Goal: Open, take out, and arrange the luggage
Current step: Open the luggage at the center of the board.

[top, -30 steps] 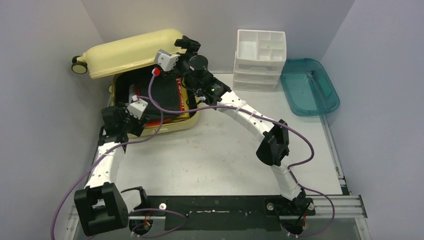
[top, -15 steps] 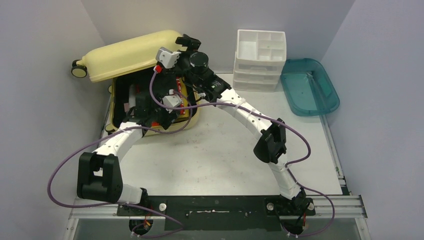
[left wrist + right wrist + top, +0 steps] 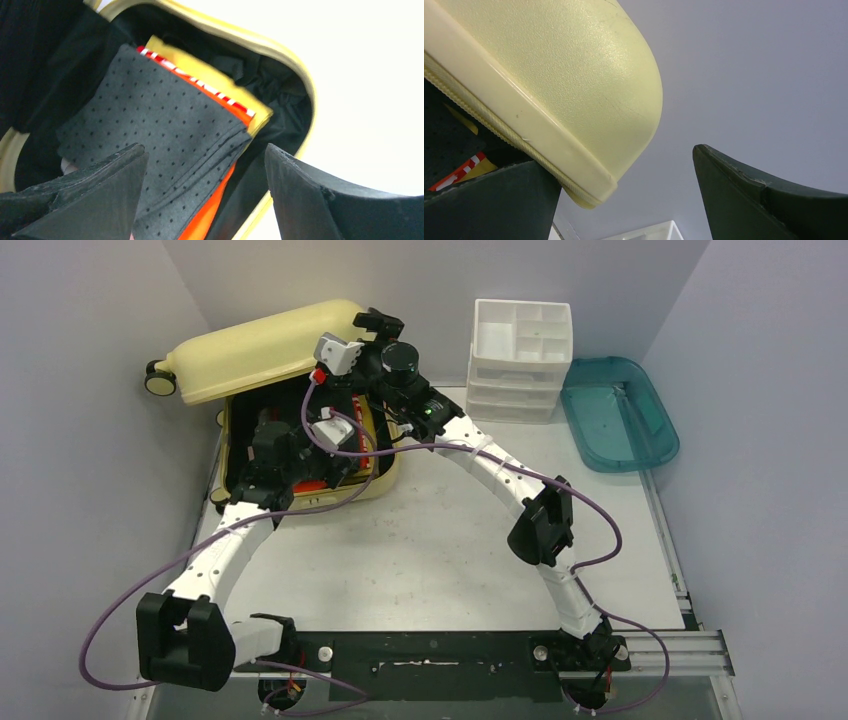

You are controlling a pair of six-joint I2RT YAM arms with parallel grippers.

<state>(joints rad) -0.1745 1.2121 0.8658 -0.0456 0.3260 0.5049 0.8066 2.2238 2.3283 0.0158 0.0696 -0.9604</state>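
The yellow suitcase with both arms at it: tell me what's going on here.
The luggage lies open on the table, its lid raised. The right gripper, open, has one finger under the lid's corner and seems to prop it up. The left gripper, also open, hangs over the case, right above a grey dotted cloth lying on other folded clothes. Neither holds anything.

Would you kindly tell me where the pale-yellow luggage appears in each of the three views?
Top external: the luggage sits upper left, lid raised.
Left wrist: its yellow rim curves across the top and right, around folded clothes.
Right wrist: its lid shell fills the upper left.
Shared landmark: the red-and-white striped fabric inside, also at the right wrist view's lower left.
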